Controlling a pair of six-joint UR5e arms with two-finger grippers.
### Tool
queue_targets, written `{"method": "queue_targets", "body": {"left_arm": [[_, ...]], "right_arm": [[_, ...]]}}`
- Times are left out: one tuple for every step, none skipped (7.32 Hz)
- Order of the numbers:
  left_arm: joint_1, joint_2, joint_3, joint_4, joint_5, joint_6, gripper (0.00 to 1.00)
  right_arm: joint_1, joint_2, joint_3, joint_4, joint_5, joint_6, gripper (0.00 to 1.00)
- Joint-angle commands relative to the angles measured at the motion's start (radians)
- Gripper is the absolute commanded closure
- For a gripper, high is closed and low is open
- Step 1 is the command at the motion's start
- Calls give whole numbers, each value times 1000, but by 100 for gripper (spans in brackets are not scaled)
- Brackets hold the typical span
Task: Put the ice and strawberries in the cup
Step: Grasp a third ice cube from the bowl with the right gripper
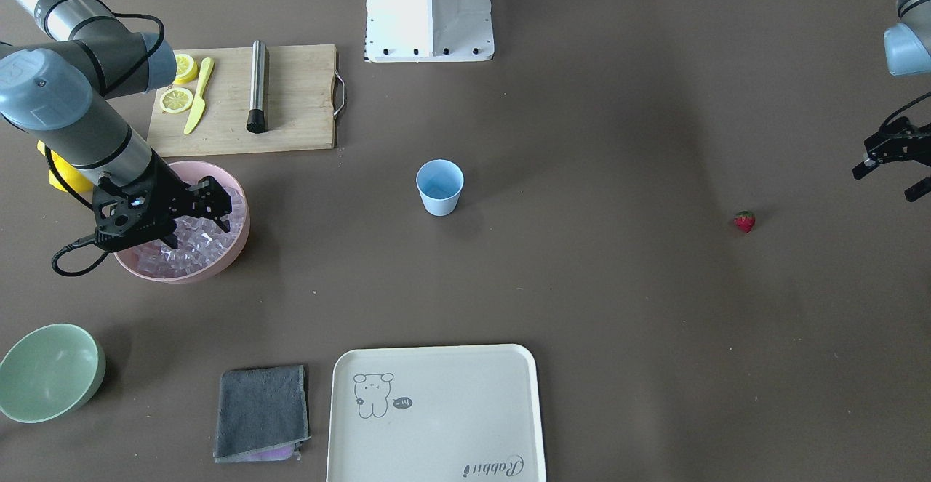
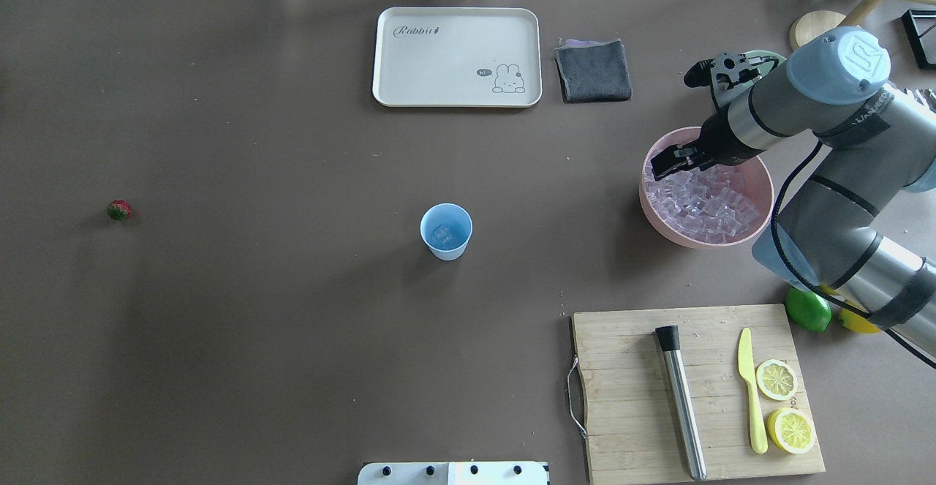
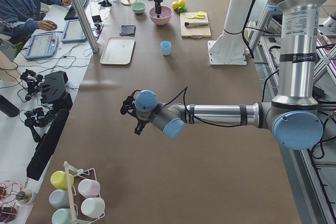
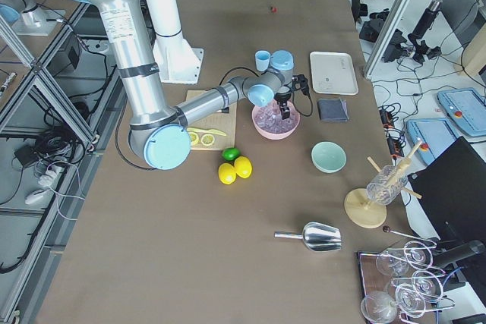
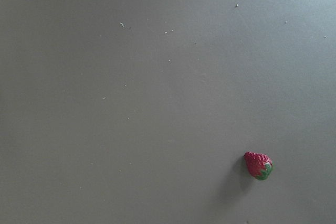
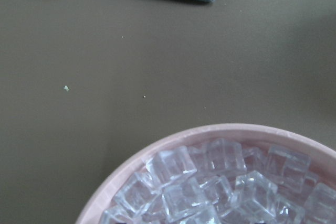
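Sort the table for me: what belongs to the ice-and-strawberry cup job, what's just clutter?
Job:
- ice, piled in the pink bowl
- strawberry
- cup

Lying about:
- tray
- grey cloth
- green bowl
- cutting board with lemon halves, yellow knife, metal rod
- lime

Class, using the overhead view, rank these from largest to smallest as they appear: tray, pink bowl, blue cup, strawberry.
1. tray
2. pink bowl
3. blue cup
4. strawberry
All four clearly differ in size.
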Motion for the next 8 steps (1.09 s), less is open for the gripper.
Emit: {"method": "queue_targets", "body": {"left_arm": [[0, 0, 0, 0, 0, 0, 2], [0, 0, 0, 0, 0, 0, 2], [0, 0, -2, 0, 0, 0, 2], [0, 0, -2, 0, 0, 0, 2], [0, -2, -2, 0, 0, -2, 2], [0, -2, -2, 0, 0, -2, 2], [0, -2, -2, 0, 0, -2, 2], [0, -2, -2, 0, 0, -2, 2]], "right_arm": [[-5, -11, 1, 2, -6, 1, 17], [-13, -11, -2, 0, -9, 1, 19], [-22, -9, -5, 0, -15, 2, 21], [-25, -9, -5, 0, -16, 1, 24], [-25, -11, -5, 0, -17, 1, 35], [-25, -11, -2, 0, -17, 1, 66], [-24, -9, 4, 0, -17, -1, 100], [-21, -9, 23, -3, -11, -1, 100]]}}
